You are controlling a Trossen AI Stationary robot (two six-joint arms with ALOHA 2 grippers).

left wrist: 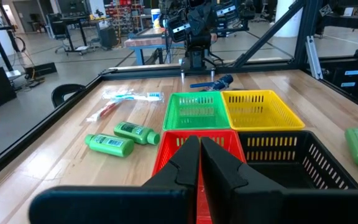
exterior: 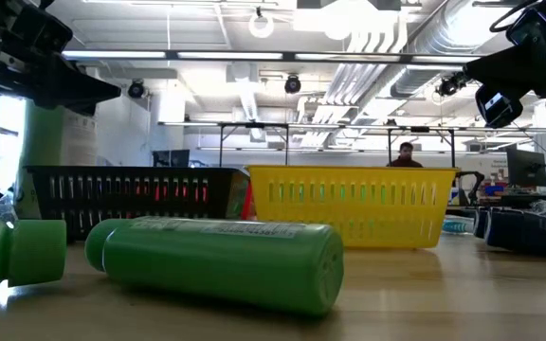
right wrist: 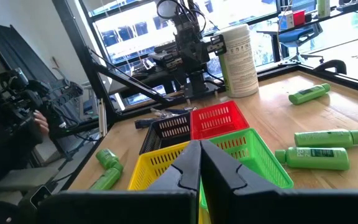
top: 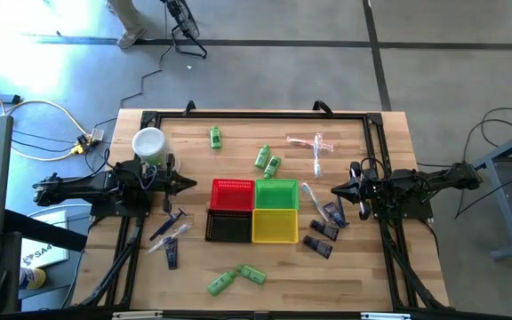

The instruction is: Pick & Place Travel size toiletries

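1. Nearest the low camera, two green bottles are lying on their sides at the table's near edge, long axes running left to right, well apart from both arms.
2. At the left, the left gripper is hovering beside the red basket, fingers pressed together and holding nothing. Dark blue razors, a clear-wrapped toothbrush and a dark blue tube are lying just nearer than it, slanted.
3. In the middle, four baskets are sitting empty.
4. At the right, the right gripper is facing the green basket, fingers also together, empty. Dark tubes are lying just near of it, so this arm looks closest to them.
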